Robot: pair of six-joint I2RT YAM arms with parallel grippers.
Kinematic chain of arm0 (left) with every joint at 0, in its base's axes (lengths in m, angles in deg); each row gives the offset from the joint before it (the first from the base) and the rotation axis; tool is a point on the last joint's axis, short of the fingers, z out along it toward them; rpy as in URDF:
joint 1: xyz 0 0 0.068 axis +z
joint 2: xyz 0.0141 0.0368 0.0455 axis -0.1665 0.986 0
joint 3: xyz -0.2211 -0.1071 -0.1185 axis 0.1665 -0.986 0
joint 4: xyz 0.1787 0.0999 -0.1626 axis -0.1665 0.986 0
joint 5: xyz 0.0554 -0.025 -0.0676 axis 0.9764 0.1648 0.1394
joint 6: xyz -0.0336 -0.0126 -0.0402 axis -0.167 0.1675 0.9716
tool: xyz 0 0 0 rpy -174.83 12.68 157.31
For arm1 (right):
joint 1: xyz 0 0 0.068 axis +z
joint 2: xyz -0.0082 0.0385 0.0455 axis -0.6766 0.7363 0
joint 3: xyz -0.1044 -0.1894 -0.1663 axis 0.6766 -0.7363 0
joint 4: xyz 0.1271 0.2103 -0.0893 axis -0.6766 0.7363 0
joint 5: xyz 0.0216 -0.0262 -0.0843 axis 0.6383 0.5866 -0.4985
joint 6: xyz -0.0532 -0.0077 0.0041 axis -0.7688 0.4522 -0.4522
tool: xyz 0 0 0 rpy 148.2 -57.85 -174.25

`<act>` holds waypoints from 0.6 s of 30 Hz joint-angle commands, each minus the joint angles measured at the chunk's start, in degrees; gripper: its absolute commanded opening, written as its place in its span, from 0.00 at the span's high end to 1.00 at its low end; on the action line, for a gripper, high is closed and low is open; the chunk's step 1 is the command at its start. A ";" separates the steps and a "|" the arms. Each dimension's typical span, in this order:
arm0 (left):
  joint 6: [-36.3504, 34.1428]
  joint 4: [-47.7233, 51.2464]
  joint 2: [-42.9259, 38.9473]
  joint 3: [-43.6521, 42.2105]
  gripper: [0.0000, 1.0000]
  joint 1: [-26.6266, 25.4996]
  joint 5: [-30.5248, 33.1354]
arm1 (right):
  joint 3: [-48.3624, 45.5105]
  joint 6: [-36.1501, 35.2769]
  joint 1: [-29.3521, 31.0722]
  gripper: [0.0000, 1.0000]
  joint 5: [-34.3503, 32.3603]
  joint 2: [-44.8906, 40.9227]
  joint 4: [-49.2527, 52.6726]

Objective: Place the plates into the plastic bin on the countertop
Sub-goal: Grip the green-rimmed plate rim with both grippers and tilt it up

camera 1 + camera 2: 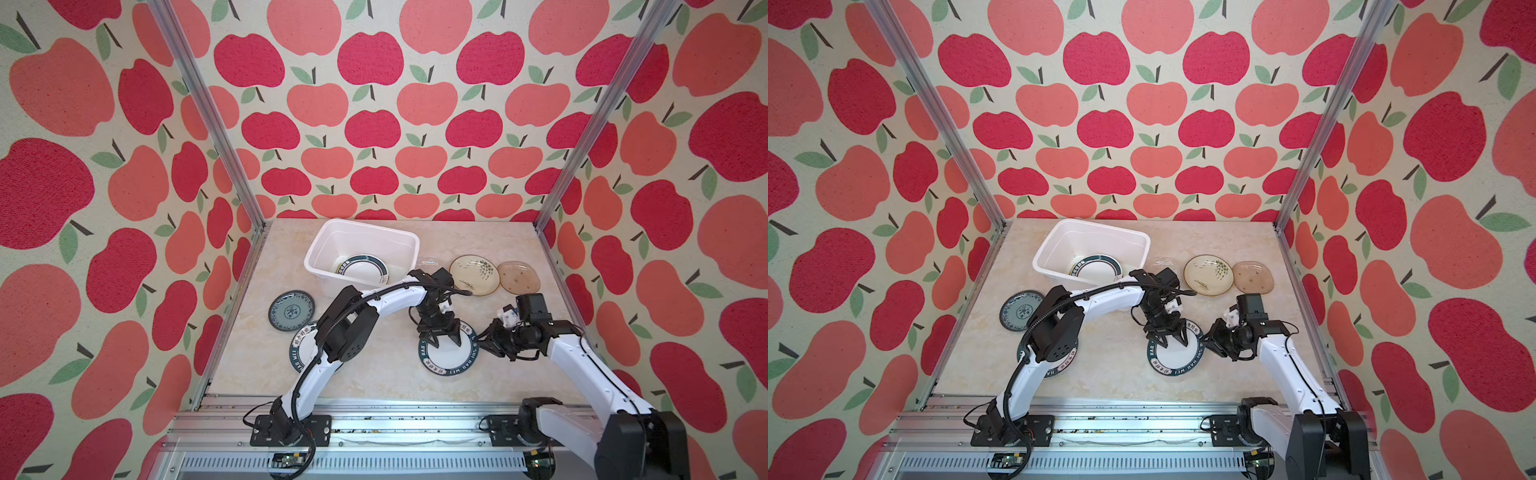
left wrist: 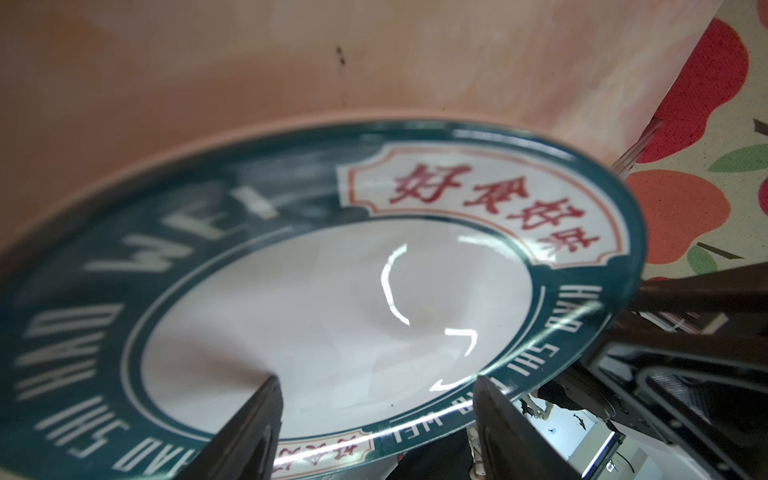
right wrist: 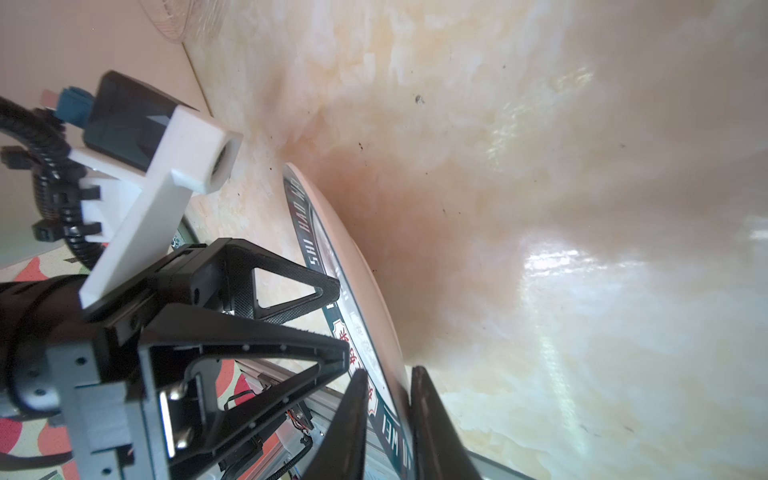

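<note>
In white plastic tub (image 1: 311,261): one green-rimmed white plate (image 1: 365,271) | on beige marble countertop (image 1: 374,374): six dishes (image 1: 473,274) to go | left gripper (image 1: 445,341) wide over centre green-lettered plate (image 1: 449,360) | right gripper (image 1: 482,340) narrow astride its rim, grip unclear

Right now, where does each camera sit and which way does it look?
Both top views: high above the robot, looking down and forward at the countertop and bin; left arm and right arm show.
Left wrist: on the left arm, looking down onto the plate; the left tool shows.
Right wrist: on the right arm, looking along the countertop at the plate's rim inside the right tool; the left tool shows.
Shared: both wrist views see the same plate.
</note>
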 commanded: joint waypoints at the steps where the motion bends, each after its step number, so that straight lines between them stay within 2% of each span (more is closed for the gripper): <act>1: 0.41 -0.88 -1.03 -0.53 0.26 -0.06 -0.70 | -0.51 0.13 0.19 0.79 3.24 0.11 -2.50; 7: 0.41 -1.17 -0.94 -0.71 0.26 0.02 -0.98 | -2.80 1.12 0.25 0.80 6.28 0.20 -6.96; 18: 0.60 -1.59 -1.33 -1.15 0.26 0.13 -1.00 | -1.79 -0.40 0.41 0.95 4.86 0.29 -5.70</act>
